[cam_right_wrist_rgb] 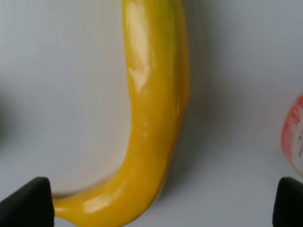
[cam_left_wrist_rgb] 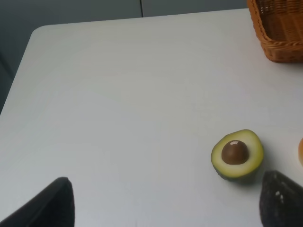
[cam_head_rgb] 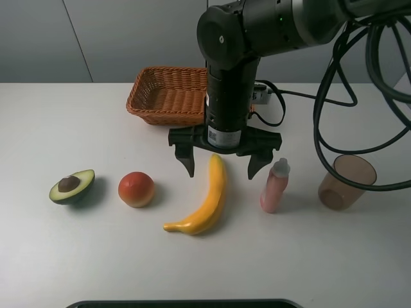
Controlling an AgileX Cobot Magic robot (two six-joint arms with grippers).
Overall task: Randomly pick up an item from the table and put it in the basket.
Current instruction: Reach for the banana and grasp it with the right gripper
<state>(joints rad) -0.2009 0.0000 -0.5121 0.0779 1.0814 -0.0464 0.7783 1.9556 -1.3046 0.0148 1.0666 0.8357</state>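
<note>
Print on bottle (cam_right_wrist_rgb: 294,138), arm sticker (cam_head_rgb: 225,136): illegible.

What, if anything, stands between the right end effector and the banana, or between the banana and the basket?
Nothing visible does. The open right end effector is poised over the banana's far end, and no object lies between the banana and the basket.

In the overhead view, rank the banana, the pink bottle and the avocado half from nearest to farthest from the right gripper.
1. Banana, directly under the open right gripper, between its fingers.
2. Pink bottle, just right of it in that view.
3. Avocado half, far left in that view.
</note>
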